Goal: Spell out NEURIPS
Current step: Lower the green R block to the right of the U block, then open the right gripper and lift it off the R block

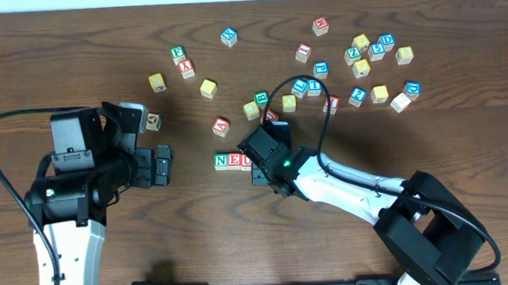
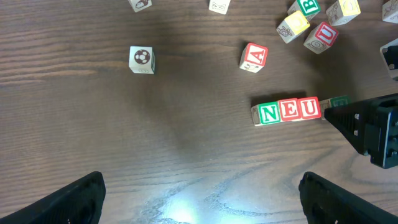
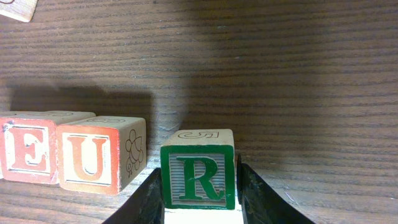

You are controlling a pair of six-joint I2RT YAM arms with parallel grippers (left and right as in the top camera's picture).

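Letter row on desk (image 1: 72, 56), with loose cubes beyond

N cube (image 2: 269, 113), E cube (image 2: 290, 110) and U cube (image 2: 309, 108) lie touching, in that order from left to right. R cube (image 3: 198, 177) sits just right of the U cube with a slight gap, between the fingers of the right gripper (image 3: 200, 199). The left gripper (image 1: 163, 164) lies left of the row, apart from it. A cube (image 1: 221, 125) lies behind the row, and the ball-picture cube (image 1: 153, 121) is farther left. Other loose cubes (image 1: 379, 93) are scattered across the far side, mostly to the right.
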